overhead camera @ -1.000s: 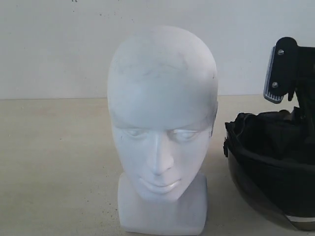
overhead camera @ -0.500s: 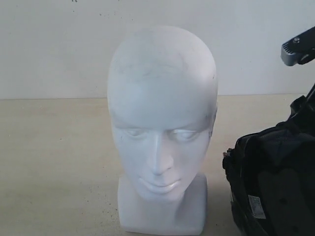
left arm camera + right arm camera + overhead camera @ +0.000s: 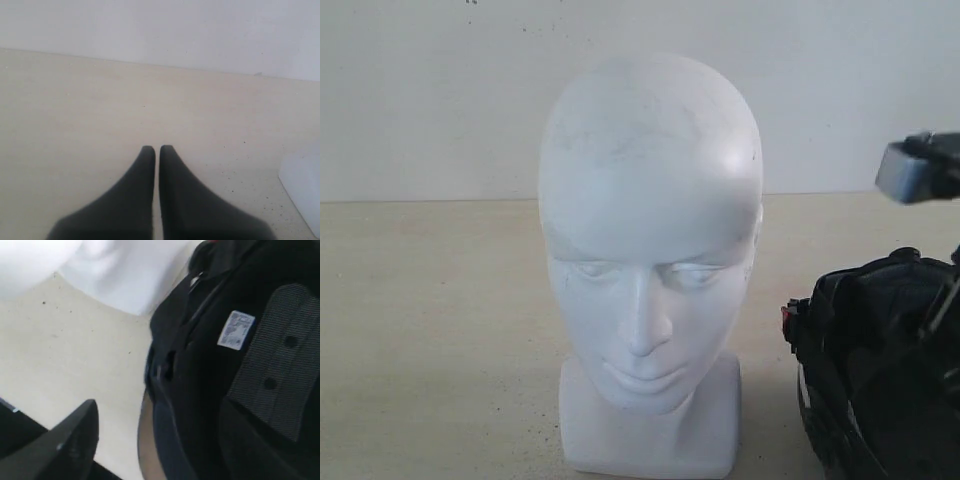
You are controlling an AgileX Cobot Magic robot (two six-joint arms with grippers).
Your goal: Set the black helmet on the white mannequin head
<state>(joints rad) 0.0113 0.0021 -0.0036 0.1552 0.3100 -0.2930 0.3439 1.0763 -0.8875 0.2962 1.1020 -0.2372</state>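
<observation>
Black helmet lies beside the bare white mannequin head, unfitted; right gripper spread wide near it, left gripper closed, empty.

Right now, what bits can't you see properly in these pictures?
- Black helmet: the exterior view's right and bottom edges cut it off.
- Right gripper: the right wrist view shows one finger; the other is unseen, so the jaws' hold is unclear.
- White mannequin head: its back faces away in the exterior view.
- White corner: cut by the left wrist view's edge; too little to name.
</observation>
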